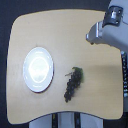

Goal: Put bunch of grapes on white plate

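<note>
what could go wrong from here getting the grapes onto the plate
The bunch of grapes is a loose, elongated cluster, so a pinch could catch only a few and let the rest slip. It lies close beside the white plate, so a low approach might nudge the plate. The pincer is blurred and far away.

Glossy white plate (pixel 38 69), dark purple-black bunch of grapes (pixel 72 85) with green stem, light tan wooden table (pixel 65 35)
</note>
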Controlling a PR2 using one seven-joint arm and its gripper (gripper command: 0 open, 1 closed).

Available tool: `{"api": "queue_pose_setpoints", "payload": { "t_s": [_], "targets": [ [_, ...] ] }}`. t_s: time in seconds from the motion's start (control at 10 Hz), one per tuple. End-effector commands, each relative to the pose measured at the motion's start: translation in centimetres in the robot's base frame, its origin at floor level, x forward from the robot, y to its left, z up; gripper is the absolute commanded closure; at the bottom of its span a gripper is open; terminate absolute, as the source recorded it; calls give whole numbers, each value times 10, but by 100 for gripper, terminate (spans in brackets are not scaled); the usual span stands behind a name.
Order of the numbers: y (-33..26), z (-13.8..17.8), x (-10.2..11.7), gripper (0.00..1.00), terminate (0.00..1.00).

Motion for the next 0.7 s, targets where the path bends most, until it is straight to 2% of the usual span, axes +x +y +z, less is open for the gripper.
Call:
{"api": "queue_pose_setpoints", "payload": {
  "t_s": [0.0, 0.4, 0.6],
  "targets": [
    [0, 0, 0, 0, 0],
    [30, -11, -7, 0, 0],
    [47, -25, -19, 0, 0]
  ]
}}
